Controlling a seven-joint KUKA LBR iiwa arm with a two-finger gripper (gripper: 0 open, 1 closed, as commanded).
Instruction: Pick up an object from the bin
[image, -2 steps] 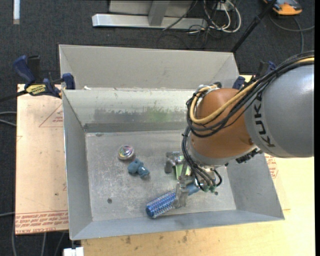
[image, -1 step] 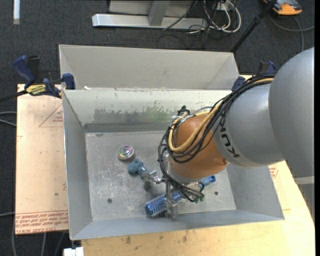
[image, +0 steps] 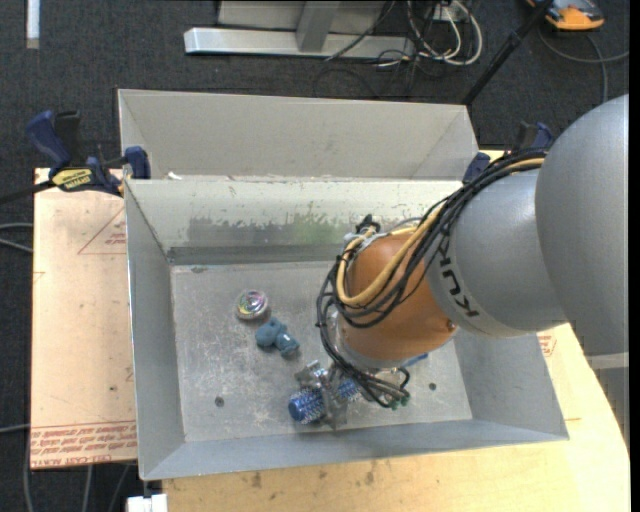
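Observation:
My gripper (image: 322, 392) is low over the front middle of the bin floor, mostly hidden under the arm's orange cover. Right at its tip lies a small blue ridged cylinder (image: 306, 405), touching or nearly touching the metal fingers. I cannot tell whether the fingers are round it. A blue-grey lumpy rubber piece (image: 275, 338) lies a little to the upper left of the gripper. Farther up and left sits a small round silver disc with a coloured centre (image: 252, 305).
A small green bit (image: 399, 401) shows beside the cables at the cover's lower right edge. The arm and its orange cover hide the back part of the right half of the bin floor. The left half of the floor holds only the disc and rubber piece.

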